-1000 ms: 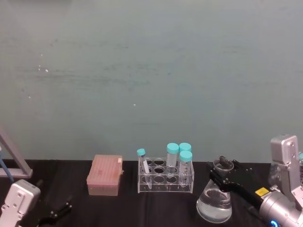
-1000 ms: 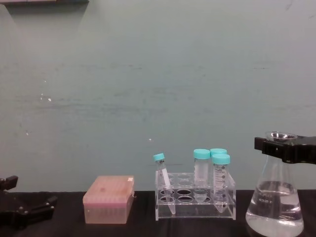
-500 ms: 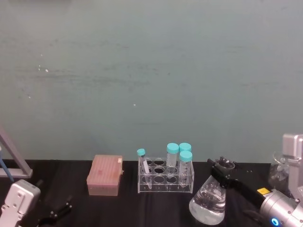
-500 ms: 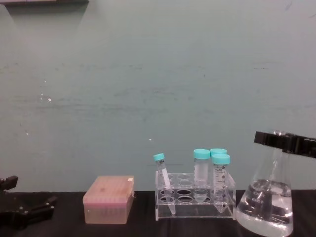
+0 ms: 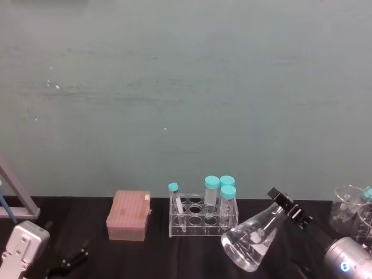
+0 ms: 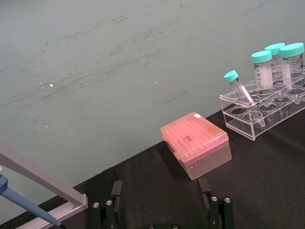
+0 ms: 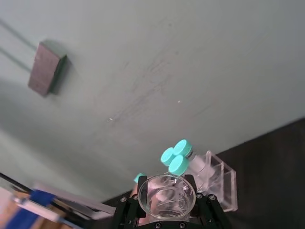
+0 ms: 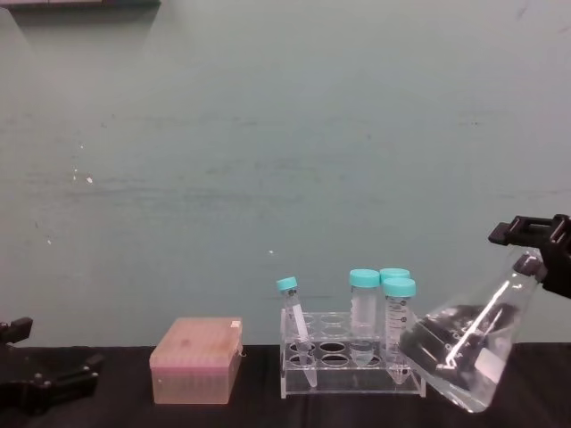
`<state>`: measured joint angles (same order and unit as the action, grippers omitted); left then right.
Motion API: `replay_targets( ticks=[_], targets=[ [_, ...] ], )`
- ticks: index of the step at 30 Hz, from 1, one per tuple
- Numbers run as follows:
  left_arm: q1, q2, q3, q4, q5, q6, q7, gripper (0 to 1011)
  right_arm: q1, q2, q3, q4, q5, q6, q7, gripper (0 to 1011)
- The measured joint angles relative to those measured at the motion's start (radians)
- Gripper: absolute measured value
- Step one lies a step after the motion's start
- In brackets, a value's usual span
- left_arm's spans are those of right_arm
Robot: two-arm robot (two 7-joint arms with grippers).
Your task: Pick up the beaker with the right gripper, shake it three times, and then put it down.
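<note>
The beaker (image 5: 251, 241), a clear conical flask with liquid in it, hangs tilted above the black table, its wide base swung toward the tube rack and its neck pointing up and to the right. My right gripper (image 5: 289, 208) is shut on the neck just under the rim. From the chest the beaker (image 8: 464, 352) leans steeply with the liquid pooled at its low side, and the right gripper (image 8: 533, 242) is at the frame's right edge. The right wrist view looks down into the beaker's rim (image 7: 166, 195) between the jaws. My left gripper (image 5: 71, 260) rests open at the table's left.
A clear tube rack (image 5: 203, 220) with teal-capped tubes stands just left of the flask's base. A pink tip box (image 5: 129, 215) sits farther left. Other glassware (image 5: 349, 209) stands at the far right, and a grey stand (image 5: 14, 197) at the far left.
The flask went from held nearly upright above the table to steeply tilted, its base swinging left toward the rack. The right gripper moved right with the neck. The left arm stayed still.
</note>
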<state>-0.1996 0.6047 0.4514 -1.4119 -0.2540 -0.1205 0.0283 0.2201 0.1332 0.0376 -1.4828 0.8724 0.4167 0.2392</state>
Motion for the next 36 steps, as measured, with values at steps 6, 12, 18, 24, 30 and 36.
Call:
replay_targets(
  ticks=[6,12,18,24,30,36],
  targets=[
    [0.0,0.0,0.0,0.0,0.0,0.0,0.0,1000,-0.008,-0.042,0.042,-0.006,0.121,0.073,-0.033,478],
    [0.0,0.0,0.0,0.0,0.0,0.0,0.0,1000,-0.008,-0.046,0.045,-0.005,0.157,0.086,-0.042,478],
    [0.0,0.0,0.0,0.0,0.0,0.0,0.0,1000,-0.002,0.009,-0.017,0.0,0.049,-0.032,-0.003,478],
    [0.0,0.0,0.0,0.0,0.0,0.0,0.0,1000,0.018,0.132,-0.139,0.003,-0.173,-0.201,0.072,478],
    [0.0,0.0,0.0,0.0,0.0,0.0,0.0,1000,0.036,0.247,-0.242,-0.008,-0.364,-0.325,0.114,478],
    [0.0,0.0,0.0,0.0,0.0,0.0,0.0,1000,0.055,0.324,-0.31,-0.008,-0.565,-0.444,0.121,478]
  ],
)
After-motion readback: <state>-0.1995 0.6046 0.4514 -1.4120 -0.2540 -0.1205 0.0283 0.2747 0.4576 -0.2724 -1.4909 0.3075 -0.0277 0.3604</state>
